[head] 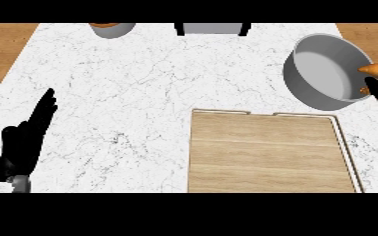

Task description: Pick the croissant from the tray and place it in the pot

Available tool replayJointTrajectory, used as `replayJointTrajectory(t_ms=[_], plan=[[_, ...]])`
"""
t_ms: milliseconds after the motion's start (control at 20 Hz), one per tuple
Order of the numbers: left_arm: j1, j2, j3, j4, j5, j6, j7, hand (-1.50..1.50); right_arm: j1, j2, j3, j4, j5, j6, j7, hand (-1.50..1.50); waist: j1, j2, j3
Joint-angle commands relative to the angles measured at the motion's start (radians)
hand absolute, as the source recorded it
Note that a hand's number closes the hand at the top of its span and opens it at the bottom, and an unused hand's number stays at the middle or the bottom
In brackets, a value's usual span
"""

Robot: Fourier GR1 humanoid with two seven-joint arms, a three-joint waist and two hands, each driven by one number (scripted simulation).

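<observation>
- left hand [28,137] rests open at the left edge, fingers straight up.
- right hand [371,86] barely shows at the pot [325,70] rim beside the croissant [368,70]; can't tell its grip.

A white marbled counter [133,80] is seen, with a pale wooden tray [269,152] laid at its near right. A grey pot [325,72] is set at the right edge, while a small grey bowl [112,29] and a grey box [212,28] are placed along the far edge.
</observation>
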Motion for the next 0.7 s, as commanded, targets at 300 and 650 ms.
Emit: replayJointTrajectory(t_ms=[300, 650], plan=[[-0.009, -0.032, -0.008, -0.032, -0.033, -0.01, 0.019, 0.0, -0.362, 0.047, 0.001, 0.62, 0.109, -0.029, -0.255, 1.5, 0.025, 0.007, 0.001], [-0.03, -0.053, -0.002, 0.042, -0.045, -0.022, -0.044, 0.0, -0.521, 0.059, 0.017, 1.001, 0.243, -0.141, -0.442, 1.5, 0.043, 0.017, 0.002]])
